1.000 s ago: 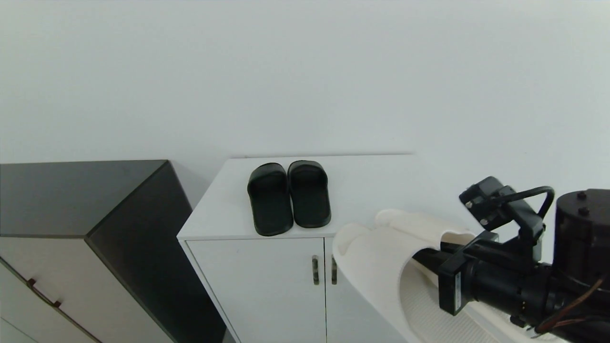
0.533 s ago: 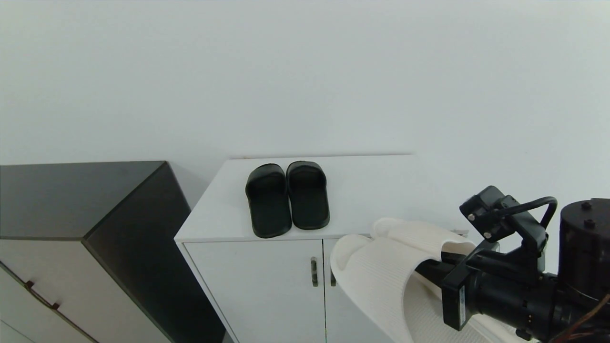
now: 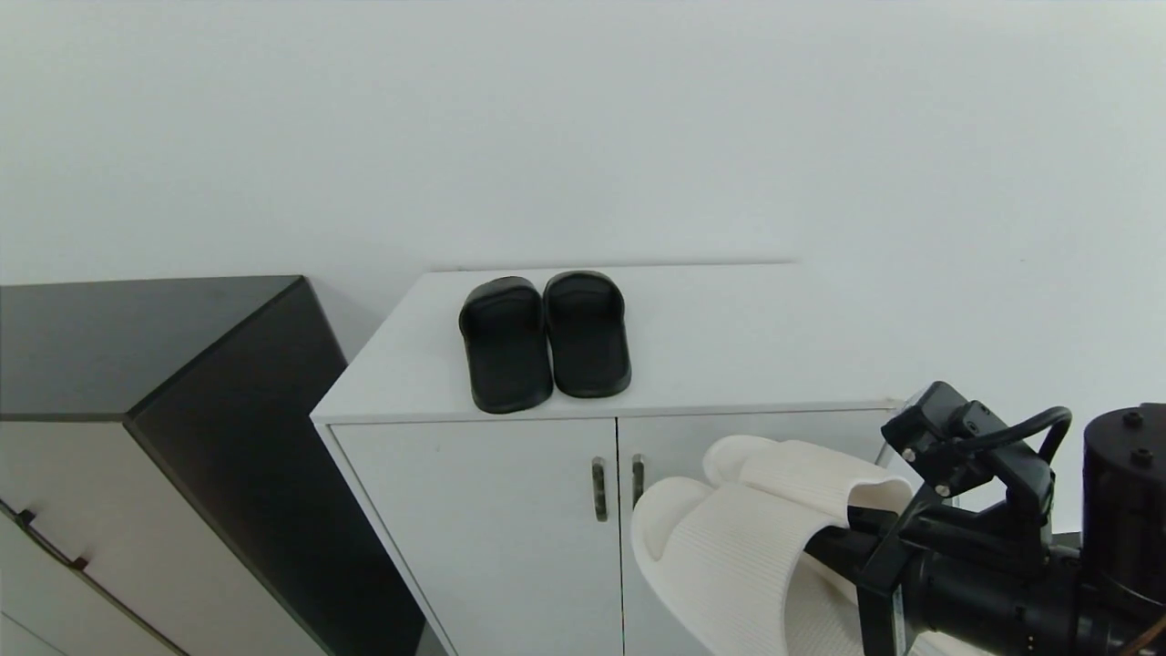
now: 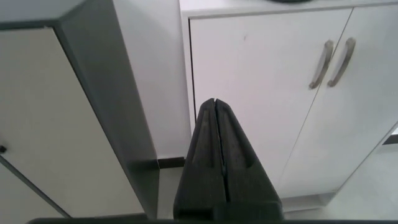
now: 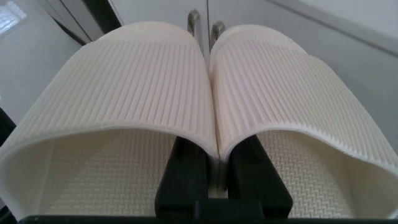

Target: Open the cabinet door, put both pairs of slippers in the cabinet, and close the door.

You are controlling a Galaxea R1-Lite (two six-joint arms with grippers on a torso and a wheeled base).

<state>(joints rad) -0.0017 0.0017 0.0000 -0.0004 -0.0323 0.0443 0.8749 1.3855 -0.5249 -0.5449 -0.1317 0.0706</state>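
Grip on white slippers [image 3: 738, 538] is by their adjoining inner strap edges, pinched in right hand [image 5: 217, 183]; they look light, soft, bendy. They hang at four o'clock from black slippers [image 3: 545, 342] atop shut cabinet [image 3: 747, 337]. Left hand [image 4: 215, 124] clenched, empty.

The right arm [image 3: 993, 592] is matt black, built of stout cylindrical segments with a squared flange at the wrist. Above it sits a boxy black camera module [image 3: 947, 428] on an angled bracket, dotted with small silver screws, and a thick black cable [image 3: 1029, 421] arcs from it in a loop. Behind it stands a broad round joint housing [image 3: 1125, 483] (two screw heads on its top). A thin brownish wire may run at its foot, though it is hard to make out. The left claw [image 4: 215, 106] has two flat black fingers [image 4: 236, 155], finely textured, tapering to a rounded tip. The right claw [image 5: 217, 177] has black, blocky fingers [image 5: 186, 174].
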